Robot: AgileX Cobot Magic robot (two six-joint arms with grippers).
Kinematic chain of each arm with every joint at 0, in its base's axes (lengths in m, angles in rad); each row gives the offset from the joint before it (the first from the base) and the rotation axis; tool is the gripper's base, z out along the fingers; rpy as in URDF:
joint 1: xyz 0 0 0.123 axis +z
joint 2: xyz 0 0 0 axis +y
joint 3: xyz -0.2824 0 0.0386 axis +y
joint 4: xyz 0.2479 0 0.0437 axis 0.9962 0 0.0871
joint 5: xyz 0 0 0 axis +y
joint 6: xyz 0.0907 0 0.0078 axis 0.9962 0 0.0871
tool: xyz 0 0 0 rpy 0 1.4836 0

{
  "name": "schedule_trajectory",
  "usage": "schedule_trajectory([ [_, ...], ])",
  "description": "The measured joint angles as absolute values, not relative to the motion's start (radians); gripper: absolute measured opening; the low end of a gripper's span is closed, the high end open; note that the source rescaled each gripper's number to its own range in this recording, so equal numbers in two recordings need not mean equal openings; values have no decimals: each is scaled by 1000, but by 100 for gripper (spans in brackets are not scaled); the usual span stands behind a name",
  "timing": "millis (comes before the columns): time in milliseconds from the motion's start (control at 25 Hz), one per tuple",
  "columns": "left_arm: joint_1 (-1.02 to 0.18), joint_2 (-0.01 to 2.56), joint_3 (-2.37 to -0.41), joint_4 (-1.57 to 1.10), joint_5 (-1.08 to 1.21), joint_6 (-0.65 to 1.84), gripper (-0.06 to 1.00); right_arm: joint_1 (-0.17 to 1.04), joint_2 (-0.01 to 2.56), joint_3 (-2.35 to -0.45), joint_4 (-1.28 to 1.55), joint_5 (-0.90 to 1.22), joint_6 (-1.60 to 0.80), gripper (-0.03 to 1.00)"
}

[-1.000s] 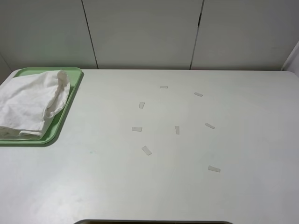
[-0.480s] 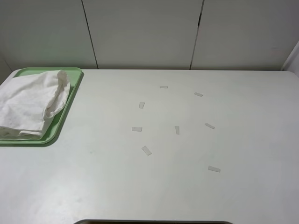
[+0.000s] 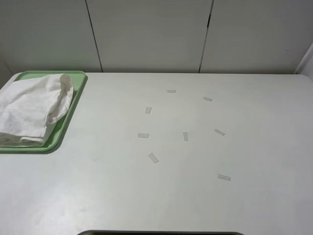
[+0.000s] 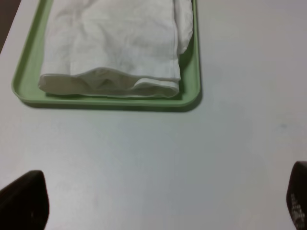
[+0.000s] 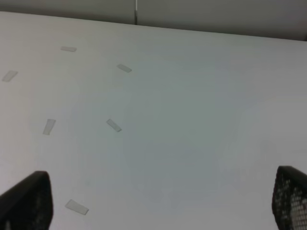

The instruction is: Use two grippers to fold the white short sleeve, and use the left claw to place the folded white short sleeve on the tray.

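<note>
The folded white short sleeve point(image 3: 32, 110) lies on the light green tray point(image 3: 62, 129) at the table's far left; the left wrist view shows the same shirt point(image 4: 115, 43) resting inside the tray point(image 4: 189, 98). Neither arm appears in the exterior high view. My left gripper point(image 4: 160, 203) hangs open over bare table short of the tray, its black fingertips point(image 4: 24, 201) wide apart and empty. Over the right half of the table my right gripper point(image 5: 158, 201) is open too, with nothing between its fingertips point(image 5: 26, 201).
Several small white tape strips point(image 3: 153, 157) are scattered over the middle of the white table point(image 3: 161, 196); some point(image 5: 114, 125) show in the right wrist view. White wall panels point(image 3: 146, 34) stand behind the table's far edge.
</note>
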State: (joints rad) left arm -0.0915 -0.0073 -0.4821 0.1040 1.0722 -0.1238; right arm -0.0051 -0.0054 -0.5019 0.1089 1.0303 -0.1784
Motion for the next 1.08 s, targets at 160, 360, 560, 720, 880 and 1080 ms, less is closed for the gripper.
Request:
schedule_trajectory([
  [160, -91, -7, -482, 103, 1072, -124, 100, -5, -5, -502, 109, 1030, -178, 100],
  [360, -91, -7, -482, 103, 1072, -124, 100, -5, -5, -502, 109, 1030, -178, 100],
  [560, -91, -7, -482, 103, 1072, -124, 100, -5, -5, -502, 109, 1030, -178, 100],
  [720, -91, -7, -482, 103, 1072, -124, 100, -5, -5, -502, 109, 1030, -178, 100],
  [880, -76, -7, -482, 102, 1072, -124, 100, -5, -5, -502, 109, 1030, -178, 100],
  [1080, 25, -7, -482, 103, 1072, -124, 100, -5, -5, -502, 109, 1030, -178, 100],
])
